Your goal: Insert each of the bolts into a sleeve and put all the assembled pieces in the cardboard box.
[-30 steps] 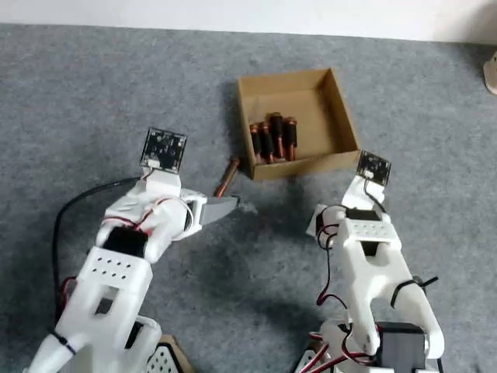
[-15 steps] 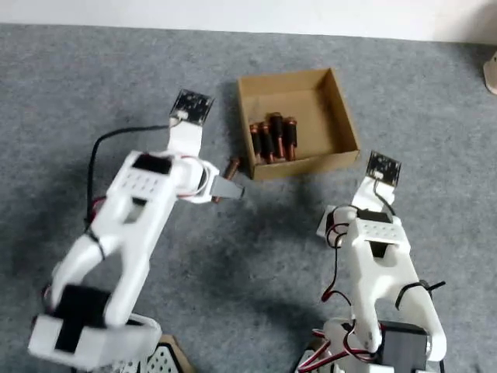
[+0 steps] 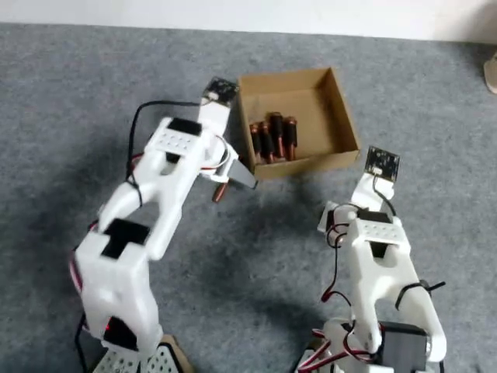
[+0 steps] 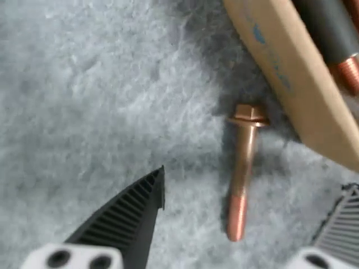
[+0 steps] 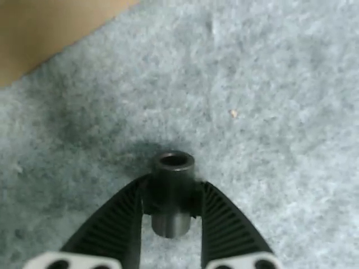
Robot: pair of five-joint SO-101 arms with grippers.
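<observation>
High view: a grey felt worktop [image 3: 404, 70] runs back to a pale wall strip [image 3: 233, 12] along its far edge, with broad felt on either side of the cardboard box [image 3: 303, 165]. Four assembled pieces [image 3: 272, 138] lie side by side in the box, toward its left wall. A loose bolt [image 4: 244, 168] lies on the felt just beside the box's near left corner, between the released fingers of the left gripper [image 4: 252, 185]. The right gripper [image 5: 171, 188], in front of the box's right corner, has its fingers grasping a dark sleeve [image 5: 174, 162].
</observation>
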